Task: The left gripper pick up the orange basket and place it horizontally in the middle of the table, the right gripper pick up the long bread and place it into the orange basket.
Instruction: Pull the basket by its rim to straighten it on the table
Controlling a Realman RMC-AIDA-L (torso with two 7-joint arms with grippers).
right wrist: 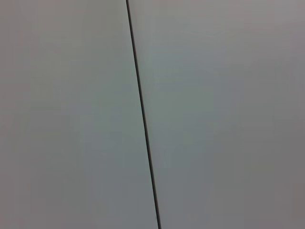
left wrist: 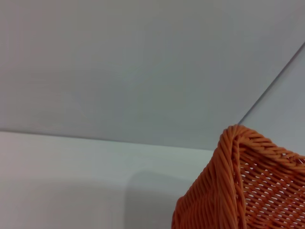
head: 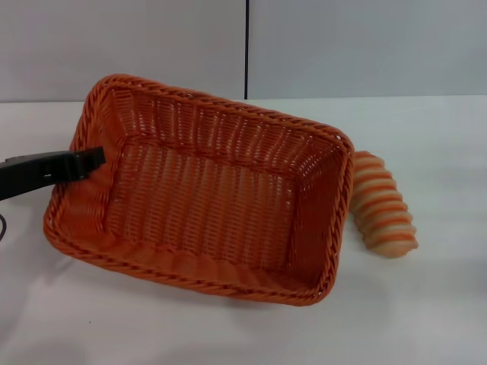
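Left end effector [head: 90,161]: black, enters from the robot's left in the head view and meets the left short wall of the orange basket [head: 205,190] at its rim. Its tip overlaps the braided edge; whether the fingers are spread or pinching the wall cannot be told.

Basket: is tilted, partly lifted off the white tabletop [head: 426,304], open side up, long axis skewed so the far-left corner is highest in the head view and the near-right corner lowest. Interior holds nothing. Left wrist view shows only one braided corner of the basket [left wrist: 248,186] with the tabletop [left wrist: 71,181] beyond it.

Long bread [head: 384,214]: lies on the tabletop just beside the basket's right short wall, close to the rim, contact not resolvable.

Open tabletop lies in front of the basket and to the right of the bread.

Right end effector: not in view; right wrist view shows only a grey wall [right wrist: 214,114] with a dark seam [right wrist: 143,114].
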